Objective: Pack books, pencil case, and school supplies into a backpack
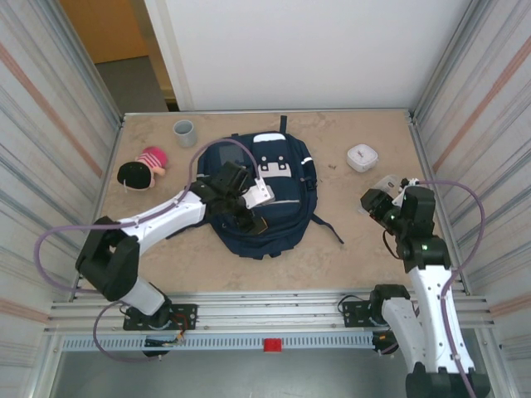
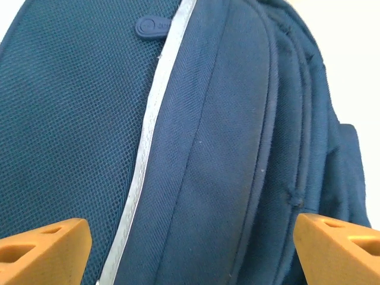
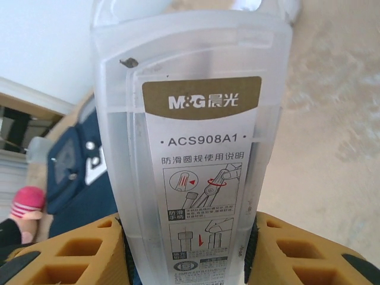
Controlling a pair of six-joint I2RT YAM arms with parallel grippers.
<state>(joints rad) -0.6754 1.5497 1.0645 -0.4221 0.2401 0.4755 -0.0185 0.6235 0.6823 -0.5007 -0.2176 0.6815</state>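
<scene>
Beige marbled worktop (image 1: 348, 249) lies between ribbed metal walls, and the backpack (image 1: 286, 211) lies flat near its middle with its front up and its straps trailing toward the near edge. The left gripper (image 1: 249, 211) hovers low over the lower front of the bag. In the left wrist view its fingers (image 2: 41, 249) are spread wide with only navy fabric and a grey stripe beneath them, so it holds nothing. Whether any compartment is unzipped cannot be told from these views, nor whether books are already inside. The right gripper (image 1: 375, 201) is off to the right of the bag, well apart from it. It is pinching a clear plastic case (image 3: 196, 119) with a printed label that pictures a drawing compass, which I take for one of the school supplies. That item is lifted but not yet packed. A small white box (image 1: 362, 157) sits just beyond it on the worktop. A grey cup (image 1: 184, 131) and a pink-and-black soft toy (image 1: 143, 170) lie at the far left, and neither looks like part of the job. My judgement is that the packing is partway at best: the case has to cross to the bag, and an opening has to be held ready for it.
</scene>
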